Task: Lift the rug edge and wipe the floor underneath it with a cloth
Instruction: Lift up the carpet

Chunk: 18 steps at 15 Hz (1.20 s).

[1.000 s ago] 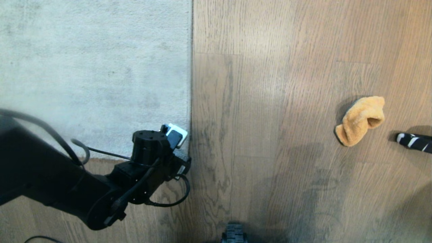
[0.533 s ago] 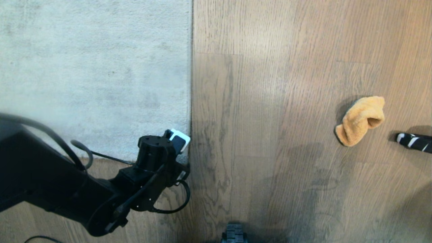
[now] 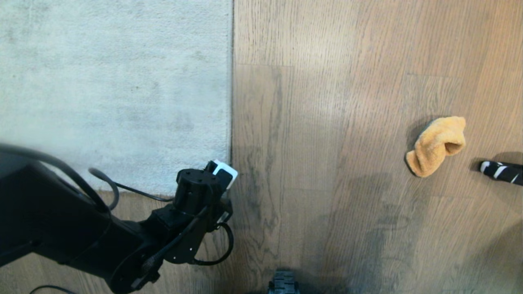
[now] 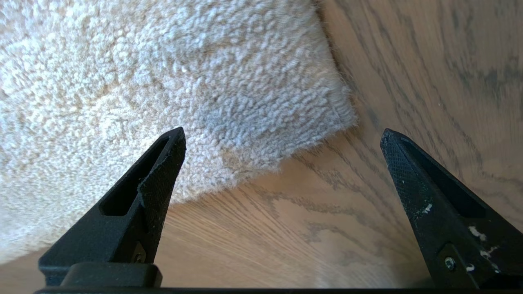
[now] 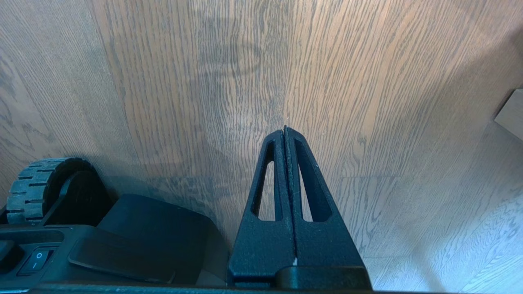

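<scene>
Rug edge (image 4: pixel 327 114) lying flat on floor (image 3: pixel 327 122) as left claw (image 4: pixel 282 136), jaws apart, is lining up to pinch and lift it.

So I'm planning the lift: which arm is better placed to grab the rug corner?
Left. Its pincer is open right at the rug edge; the right pincer is shut over bare floor, away from the rug.

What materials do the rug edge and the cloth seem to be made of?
The rug edge: probably soft textile pile, pale grey-beige, matte; short looped tufts and a fuzzy fringe show. The cloth: likely terry fabric, orange-yellow and fluffy; it lies lumpy and folded.
</scene>
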{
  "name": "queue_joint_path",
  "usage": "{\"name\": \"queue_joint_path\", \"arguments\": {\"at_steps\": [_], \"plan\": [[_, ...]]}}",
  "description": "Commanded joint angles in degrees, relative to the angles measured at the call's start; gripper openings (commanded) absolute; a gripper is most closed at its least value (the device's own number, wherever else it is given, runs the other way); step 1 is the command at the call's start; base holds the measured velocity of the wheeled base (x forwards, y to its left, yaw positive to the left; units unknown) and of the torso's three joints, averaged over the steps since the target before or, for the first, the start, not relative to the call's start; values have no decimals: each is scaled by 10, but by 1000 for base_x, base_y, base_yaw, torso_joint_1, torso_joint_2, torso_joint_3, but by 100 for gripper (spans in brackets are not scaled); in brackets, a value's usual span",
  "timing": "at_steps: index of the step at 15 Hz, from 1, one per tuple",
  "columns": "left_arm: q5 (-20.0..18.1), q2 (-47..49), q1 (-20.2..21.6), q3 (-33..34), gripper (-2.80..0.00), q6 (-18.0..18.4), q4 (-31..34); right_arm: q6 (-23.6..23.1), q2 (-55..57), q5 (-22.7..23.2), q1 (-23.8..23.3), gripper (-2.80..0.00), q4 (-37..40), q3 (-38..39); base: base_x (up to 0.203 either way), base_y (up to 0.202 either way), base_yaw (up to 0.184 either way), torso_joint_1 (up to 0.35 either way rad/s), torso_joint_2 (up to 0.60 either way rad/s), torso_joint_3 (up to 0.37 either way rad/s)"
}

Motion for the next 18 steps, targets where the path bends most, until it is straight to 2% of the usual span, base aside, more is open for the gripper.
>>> {"name": "queue_joint_path", "arguments": {"at_steps": [1,4,6,10,14,18], "plan": [[18,3,-9,0,0,15,-3,0,0,0,0,-280,0,0,0,0,0,0,0,0],[39,5,-20,-1,0,30,-3,0,0,0,0,-280,-1,0,0,0,0,0,0,0],[49,12,-28,0,0,30,-3,0,0,0,0,-280,-1,0,0,0,0,0,0,0],[91,37,-47,2,0,31,-5,0,0,0,0,-280,0,0,0,0,0,0,0,0],[98,32,-48,38,0,32,-9,0,0,0,1,-280,0,0,0,0,0,0,0,0],[105,37,-31,54,0,35,-24,0,0,0,0,-280,-1,0,0,0,0,0,0,0]]}}
